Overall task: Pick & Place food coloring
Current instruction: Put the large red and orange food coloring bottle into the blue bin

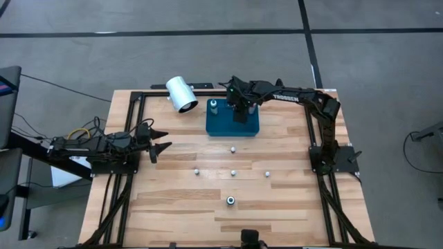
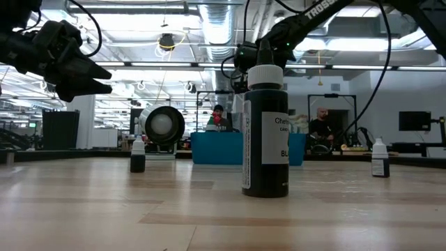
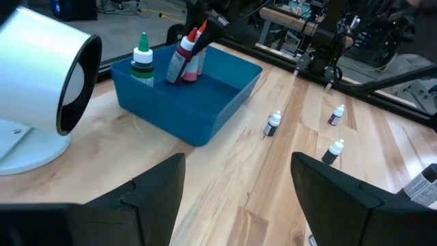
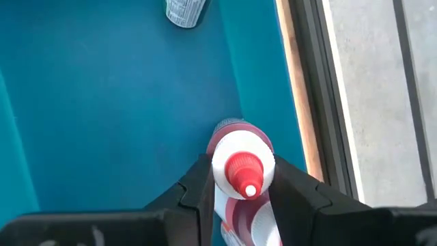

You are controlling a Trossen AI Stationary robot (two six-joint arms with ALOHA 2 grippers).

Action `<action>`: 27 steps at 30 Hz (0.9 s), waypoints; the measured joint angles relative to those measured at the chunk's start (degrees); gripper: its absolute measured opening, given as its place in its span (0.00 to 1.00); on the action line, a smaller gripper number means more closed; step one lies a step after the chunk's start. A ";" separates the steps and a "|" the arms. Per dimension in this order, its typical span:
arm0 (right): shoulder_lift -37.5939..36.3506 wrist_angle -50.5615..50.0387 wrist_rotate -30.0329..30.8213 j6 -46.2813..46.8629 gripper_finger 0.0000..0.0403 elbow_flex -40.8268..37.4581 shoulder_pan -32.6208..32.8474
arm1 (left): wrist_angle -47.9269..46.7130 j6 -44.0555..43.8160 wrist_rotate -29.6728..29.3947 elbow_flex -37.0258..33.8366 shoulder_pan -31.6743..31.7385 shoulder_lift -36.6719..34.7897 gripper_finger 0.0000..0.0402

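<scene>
Right wrist view alone, right hand [image 4: 235, 188] gripping red-topped bottle [image 4: 240, 167]

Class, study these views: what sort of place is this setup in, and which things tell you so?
Probably a robotics lab in an open industrial workspace. Clues: two framed arms over a wooden table, exposed ceiling ducts and strip lights, and people at benches behind the blue tray.

Right arm reaches far across the worktop, wrist bent down | right end effector [image 4: 240, 179] clamped, fingers pressed inward | left arm low at near-left edge | left end effector [image 1: 160, 140] spread wide
</scene>
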 joint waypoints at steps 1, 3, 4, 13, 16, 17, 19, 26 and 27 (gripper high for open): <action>-0.02 -0.12 0.00 0.00 0.26 0.00 0.00 | 0.00 -0.02 -0.04 0.00 0.00 0.00 0.64; -0.02 -0.08 -0.18 -0.23 0.26 0.00 0.00 | 0.00 0.00 -0.04 0.00 0.00 0.00 0.64; -0.02 -0.07 -0.38 -0.62 0.27 0.00 0.00 | 0.00 0.00 -0.04 0.00 0.00 0.00 0.64; -0.04 0.81 -2.16 -1.07 0.41 0.00 0.00 | 0.00 0.00 -0.03 0.00 0.00 0.00 0.64; -0.04 0.84 -2.14 -1.07 0.44 0.00 0.00 | 0.00 0.00 -0.02 0.00 0.00 0.00 0.64; -0.04 0.85 -2.12 -1.04 0.45 0.00 0.00 | 0.00 0.00 -0.02 0.00 0.00 0.00 0.64; -0.04 0.92 -2.08 -1.04 0.46 0.00 0.00 | 0.00 0.00 -0.02 0.00 0.00 0.00 0.64; -0.04 0.97 -1.92 -1.04 0.49 0.00 0.00 | 0.02 0.00 -0.02 0.00 0.00 0.00 0.64; -0.04 0.97 -1.90 -1.03 0.49 0.00 0.00 | 0.02 0.00 -0.02 0.00 0.00 0.00 0.64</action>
